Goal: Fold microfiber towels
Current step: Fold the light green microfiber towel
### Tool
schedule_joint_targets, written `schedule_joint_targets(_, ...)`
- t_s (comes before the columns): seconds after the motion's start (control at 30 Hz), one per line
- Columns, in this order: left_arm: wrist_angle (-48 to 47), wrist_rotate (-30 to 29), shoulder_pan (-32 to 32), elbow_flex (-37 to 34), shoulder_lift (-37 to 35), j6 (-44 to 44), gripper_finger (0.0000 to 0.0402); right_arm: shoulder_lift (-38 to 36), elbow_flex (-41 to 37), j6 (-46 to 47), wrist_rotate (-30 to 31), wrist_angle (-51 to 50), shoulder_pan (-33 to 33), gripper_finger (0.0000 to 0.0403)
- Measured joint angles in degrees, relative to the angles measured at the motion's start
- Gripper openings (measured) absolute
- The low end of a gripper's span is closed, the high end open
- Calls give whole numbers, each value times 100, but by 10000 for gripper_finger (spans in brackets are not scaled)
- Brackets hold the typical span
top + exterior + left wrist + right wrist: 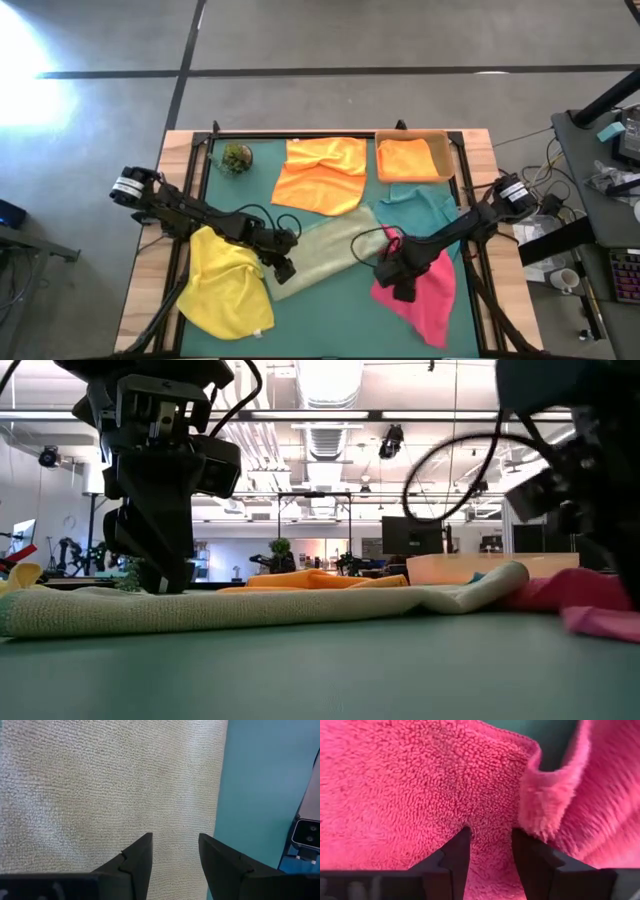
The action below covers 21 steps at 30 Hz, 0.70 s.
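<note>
Olive green microfiber towel (pixel 325 248) looks soft, light, floppy; pinch a corner. Left tool (pixel 175 852) and right tool (pixel 491 845) stand apart, the right over the fuzzy pink microfiber towel (pixel 410 785).

Dark cabled arms, angular black fingers (pixel 137 865)

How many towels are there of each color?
Orange towels: 2
Yellow towel: 1
Olive towel: 1
Pink towel: 1
Teal towel: 1
Total: 6
</note>
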Motion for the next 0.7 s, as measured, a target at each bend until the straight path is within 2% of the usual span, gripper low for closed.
schedule_joint_targets(0.2, -37, 0, 0, 2, -2, 4, 144, -207, -393, 672, -11, -1031, 27, 139)
schedule_joint_targets(0.4, -35, 0, 0, 2, -2, 44, 144, -772, -609, 1171, -124, -1197, 50, 139)
schedule_joint_targets(0.57, -38, 0, 0, 2, -14, 177, 144, -1462, -434, 1569, -72, -978, 90, 139)
schedule_joint_targets(0.7, -55, -4, 0, 2, -97, 332, 144, -1970, -421, 1683, 499, -42, 101, 138)
